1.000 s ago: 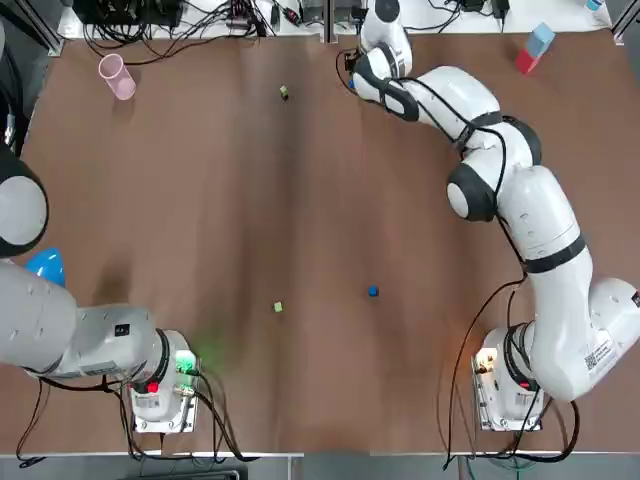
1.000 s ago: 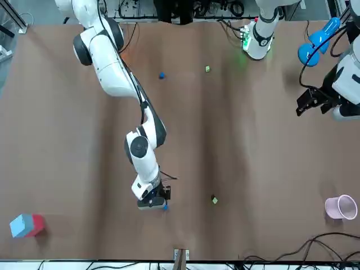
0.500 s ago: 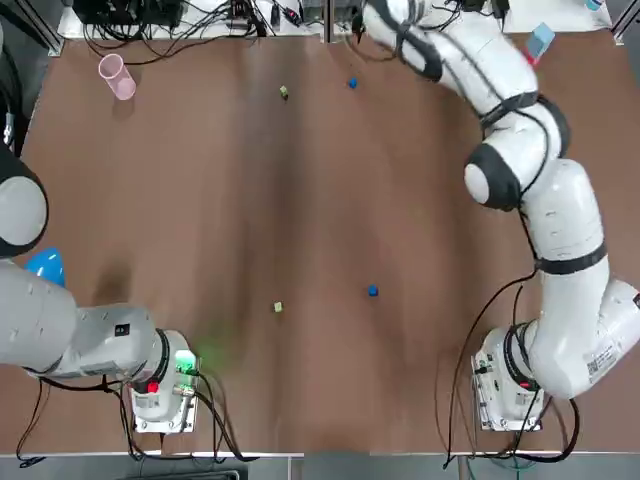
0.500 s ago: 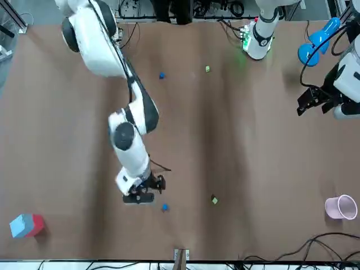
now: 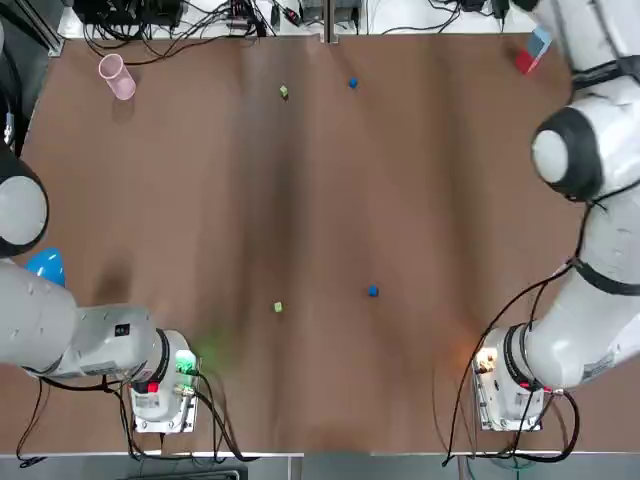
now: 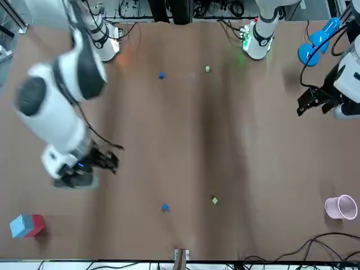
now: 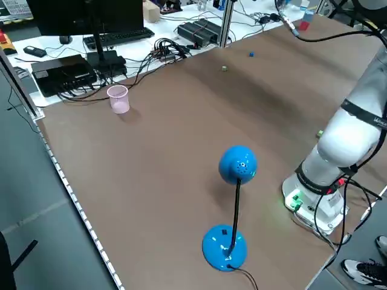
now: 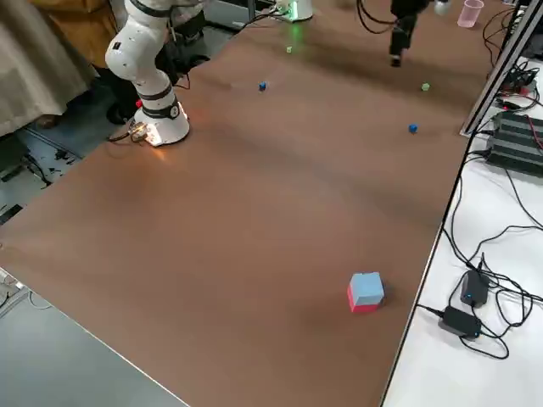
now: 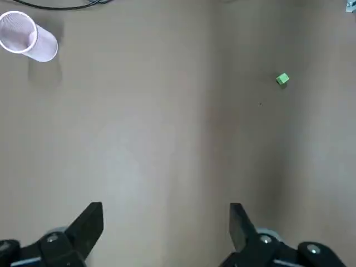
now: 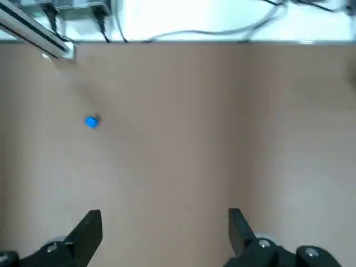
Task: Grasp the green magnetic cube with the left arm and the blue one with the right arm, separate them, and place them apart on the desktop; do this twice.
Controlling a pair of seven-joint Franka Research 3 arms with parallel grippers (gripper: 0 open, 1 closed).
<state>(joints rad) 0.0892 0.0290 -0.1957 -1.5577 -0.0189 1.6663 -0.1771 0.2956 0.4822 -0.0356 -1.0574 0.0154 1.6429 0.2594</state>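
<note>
On the desktop [image 5: 200, 200], green cube [image 5: 284, 92] and blue cube [image 5: 352, 83] apart; both arms' jaws spread.

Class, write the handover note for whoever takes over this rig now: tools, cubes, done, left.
Left tool: open, empty, over the left side of the table.
Right tool: open, empty, above the right side.
Cubes: near green cube and near blue cube lie apart; far green cube and far blue cube lie apart too.
Done: both pairs look separated and placed.
Left: apparently nothing more to grasp.
</note>
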